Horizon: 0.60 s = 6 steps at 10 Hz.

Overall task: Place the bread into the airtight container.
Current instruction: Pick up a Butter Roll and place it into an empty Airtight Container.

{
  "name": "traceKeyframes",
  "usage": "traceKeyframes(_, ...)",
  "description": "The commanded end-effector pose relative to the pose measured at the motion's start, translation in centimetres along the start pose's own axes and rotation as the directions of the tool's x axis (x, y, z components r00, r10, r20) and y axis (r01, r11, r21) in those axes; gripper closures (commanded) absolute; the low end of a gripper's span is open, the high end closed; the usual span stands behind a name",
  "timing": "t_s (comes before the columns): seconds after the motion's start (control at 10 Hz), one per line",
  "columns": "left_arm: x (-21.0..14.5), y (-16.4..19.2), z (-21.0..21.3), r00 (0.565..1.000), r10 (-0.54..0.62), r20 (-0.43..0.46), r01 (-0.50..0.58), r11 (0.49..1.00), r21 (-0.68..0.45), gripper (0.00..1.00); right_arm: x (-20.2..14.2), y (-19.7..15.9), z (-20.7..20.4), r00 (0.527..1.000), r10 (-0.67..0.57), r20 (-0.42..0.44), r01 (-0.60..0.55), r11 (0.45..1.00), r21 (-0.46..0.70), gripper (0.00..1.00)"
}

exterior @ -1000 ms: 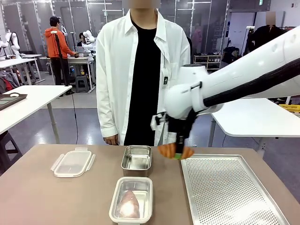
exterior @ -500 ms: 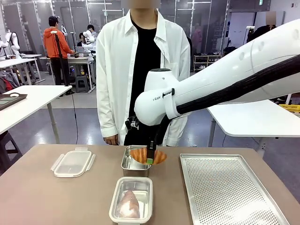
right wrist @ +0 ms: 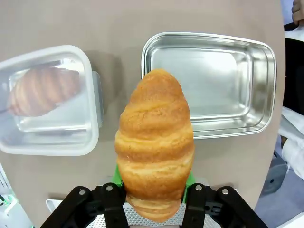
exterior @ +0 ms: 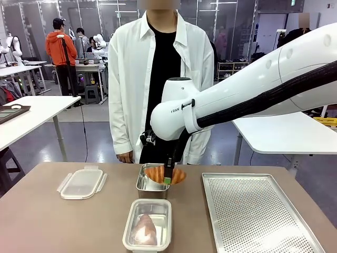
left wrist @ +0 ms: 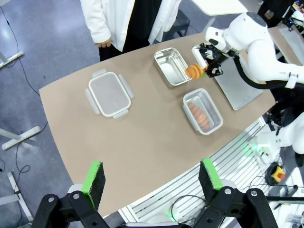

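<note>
My right gripper [exterior: 167, 180] is shut on a golden croissant, the bread [exterior: 165, 174], and holds it just above the right rim of an empty steel pan [exterior: 152, 182]. In the right wrist view the bread [right wrist: 154, 142] stands between green pads [right wrist: 117, 175], with the steel pan [right wrist: 213, 80] beyond it. The clear airtight container [exterior: 128, 232] sits nearer me and holds another piece of bread [exterior: 145, 229]; the same container [right wrist: 90, 137] appears at the left of the wrist view. My left gripper [left wrist: 153, 176] hangs open, high above the table.
A clear lid with latches [exterior: 82, 183] lies at the table's left. A perforated metal tray [exterior: 258, 211] takes up the right side. A person in a white shirt [exterior: 131, 79] stands at the far edge, arms down.
My right gripper carried the bread leftward from the tray's far left corner to the steel pan's right rim. Over the last half second it has barely shifted.
</note>
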State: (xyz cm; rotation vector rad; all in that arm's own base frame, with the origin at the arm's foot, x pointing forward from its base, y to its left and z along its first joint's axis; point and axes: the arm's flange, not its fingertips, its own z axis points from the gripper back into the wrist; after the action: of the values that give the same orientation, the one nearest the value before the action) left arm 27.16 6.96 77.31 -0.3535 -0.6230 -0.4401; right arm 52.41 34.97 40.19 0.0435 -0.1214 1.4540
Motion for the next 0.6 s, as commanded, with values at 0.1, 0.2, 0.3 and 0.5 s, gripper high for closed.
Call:
traceKeyframes(0.1, 0.0, 0.0, 0.1, 1.0, -0.019, 0.001, 0.019, 1.0, -0.016, 0.0, 0.0, 0.0, 0.0, 1.0, 0.0, 0.0, 0.0, 1.0, 0.0, 0.49)
traceKeyframes(0.2, 0.0, 0.0, 0.1, 1.0, -0.019, 0.001, 0.019, 1.0, -0.016, 0.0, 0.2, -0.6, -0.2, 0.998, -0.065, -0.009, 0.064, 0.996, -0.069, 0.49)
traceKeyframes(0.3, 0.0, 0.0, 0.1, 1.0, -0.019, 0.001, 0.019, 1.0, -0.016, 0.0, 0.9, -0.9, -0.2, 0.99, -0.133, 0.048, 0.137, 0.986, -0.096, 0.49)
traceKeyframes(0.5, 0.0, 0.0, 0.1, 1.0, -0.019, 0.001, 0.019, 1.0, -0.016, 0.0, 1.7, -2.0, 1.5, 0.92, -0.356, 0.164, 0.373, 0.924, -0.088, 0.49)
